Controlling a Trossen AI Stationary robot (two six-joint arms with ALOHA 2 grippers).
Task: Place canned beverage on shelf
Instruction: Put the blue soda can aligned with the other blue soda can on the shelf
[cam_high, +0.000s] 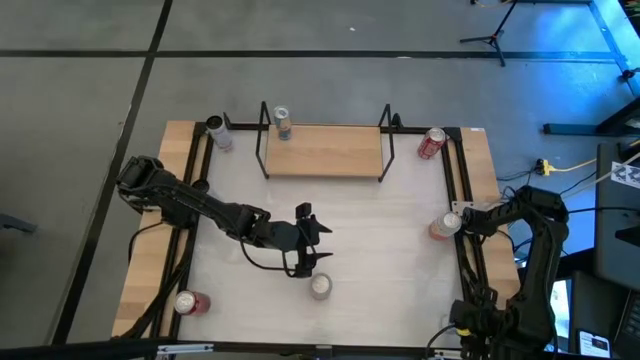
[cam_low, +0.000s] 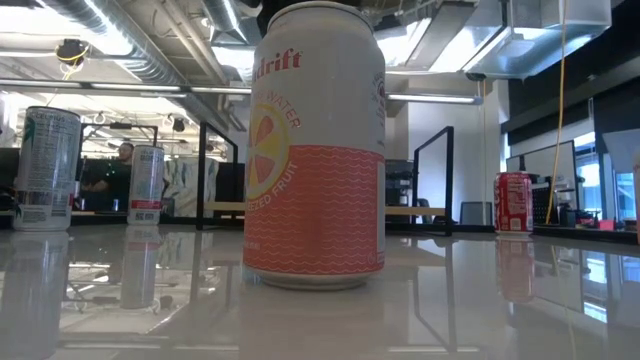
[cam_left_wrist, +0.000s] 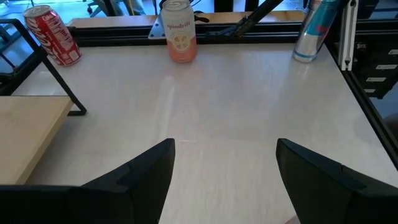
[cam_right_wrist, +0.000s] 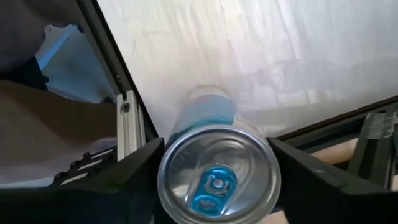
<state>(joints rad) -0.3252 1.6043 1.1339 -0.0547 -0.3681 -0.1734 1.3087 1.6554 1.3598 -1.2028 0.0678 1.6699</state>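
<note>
The shelf (cam_high: 325, 152) stands at the table's far middle, with a silver can (cam_high: 282, 122) on its far left corner. A tall blue-and-silver can (cam_right_wrist: 217, 180) stands upright in the table's near right corner; it also shows in the left wrist view (cam_left_wrist: 311, 31). My right gripper (cam_right_wrist: 216, 142) is over this can, pointing down and closing on its top; in the high view the arm hides the can. My left gripper (cam_high: 318, 236) hovers open over the table's middle, fingers (cam_left_wrist: 143, 174) apart with nothing between them. An orange-and-white can (cam_high: 320, 286) stands just nearer than it. My right gripper has the tall can's upper wall, just under the rim (cam_right_wrist: 166, 163), between its two fingers, one on each side. The fingers come from above, pointing down. The can stands upright with its base (cam_right_wrist: 205, 102) on the tabletop beside the corner rails.
More cans stand about: a red one (cam_high: 432, 143) right of the shelf, a pink-orange one (cam_high: 445, 225) at the right edge, one (cam_high: 218, 132) left of the shelf, one (cam_high: 190, 302) at the near left. Black and aluminium rails (cam_right_wrist: 124, 124) edge the table.
</note>
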